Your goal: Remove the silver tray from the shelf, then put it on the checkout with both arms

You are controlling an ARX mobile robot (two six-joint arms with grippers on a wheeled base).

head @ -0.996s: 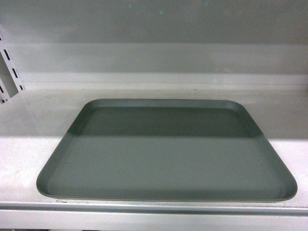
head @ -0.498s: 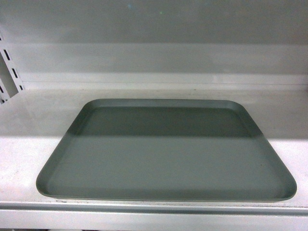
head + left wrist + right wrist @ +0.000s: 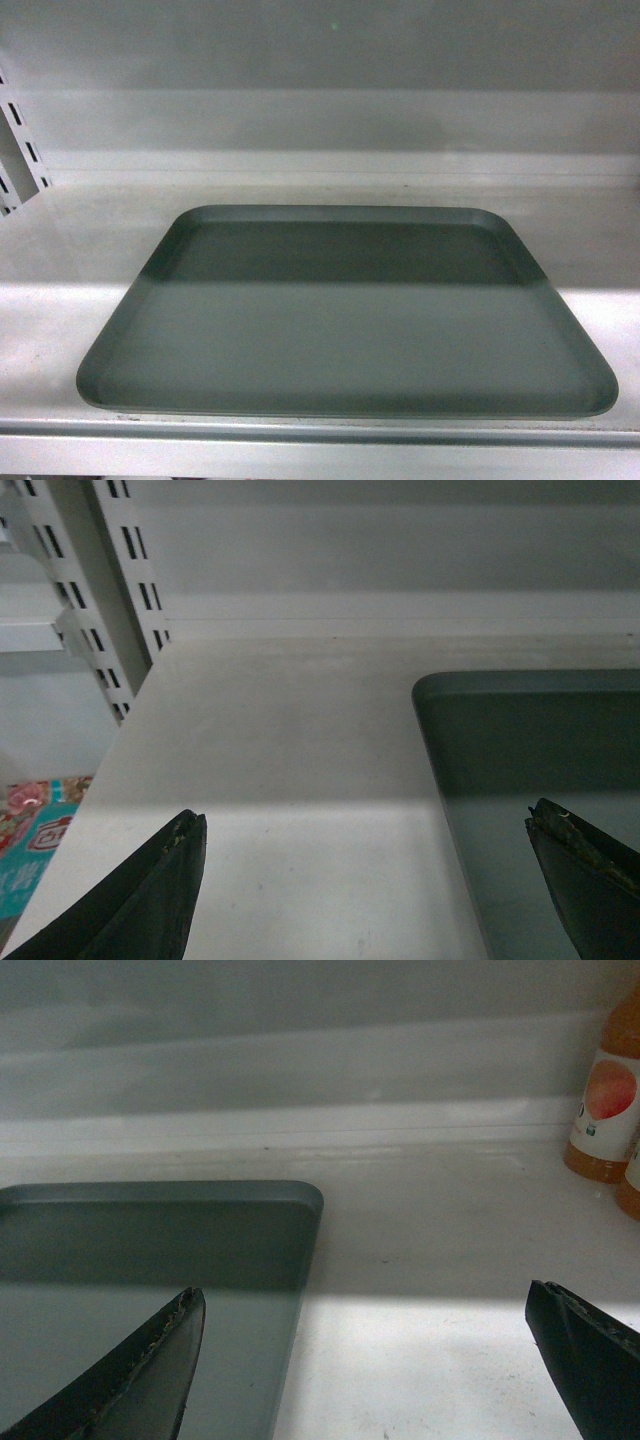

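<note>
My left tool (image 3: pixel 365 875) is spread wide, holding nothing, straddling the left rim of the dark grey-green tray (image 3: pixel 345 320), which lies flat mid-frame on the shelf (image 3: pixel 60 300); my right tool (image 3: pixel 365 1355) gapes empty over its right rim

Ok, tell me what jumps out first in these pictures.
The dark grey-green tray dominates, lying flat and empty on the shelf near its front lip. Each wrist view shows an open gripper straddling one tray side, left gripper and right gripper. Orange bottles stand at far right.
</note>
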